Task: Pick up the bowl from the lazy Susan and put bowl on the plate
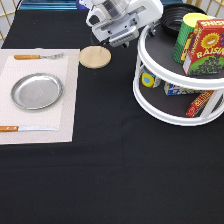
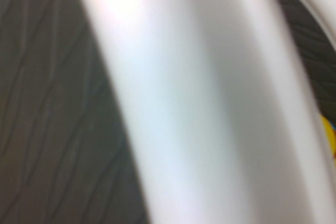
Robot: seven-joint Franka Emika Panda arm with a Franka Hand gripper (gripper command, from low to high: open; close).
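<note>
The end effector [image 1: 121, 36] hovers at the lazy Susan's [image 1: 150, 107] far-left rim; its fingers are wide apart. The black bowl [image 1: 176, 19] sits on the top tier's far side, behind a yellow can [image 1: 186, 35]. The metal plate [image 1: 36, 91] lies empty, far left. A clean grasp probably means taking the bowl's rim clear of the can.

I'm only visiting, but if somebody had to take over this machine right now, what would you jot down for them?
Gripper: at the exterior view's top, beside the lazy Susan's upper rim, holding nothing that shows.
Bowl: on the top tier, at the back, behind the yellow can and raisin box.
Plate: bare, on the placemat at the left.
Done: nothing yet. Left: lifting the bowl, setting it on the plate.
</note>
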